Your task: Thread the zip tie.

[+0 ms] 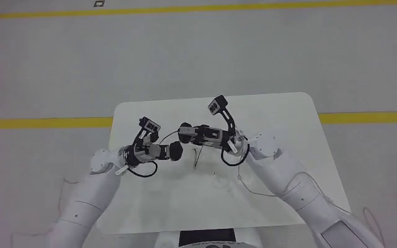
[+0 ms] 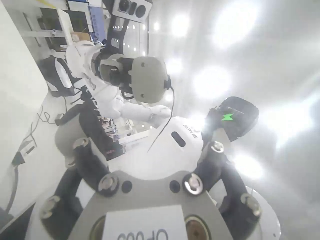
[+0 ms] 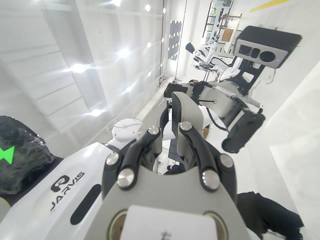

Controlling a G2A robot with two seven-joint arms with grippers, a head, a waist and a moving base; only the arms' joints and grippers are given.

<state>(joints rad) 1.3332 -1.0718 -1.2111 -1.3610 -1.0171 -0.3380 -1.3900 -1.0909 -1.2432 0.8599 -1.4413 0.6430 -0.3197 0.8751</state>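
The left gripper hangs wide open above the counter, holding nothing. Just beside it the zip tie dangles, pinched near its upper end by the narrowed right gripper. The thin free tail could sway or twist in that pinch, and then the tip would likely miss its slot.

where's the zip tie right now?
In the left wrist view the zip tie dangles from the shut right gripper; the top view puts that above the table's middle, beside the open left gripper.
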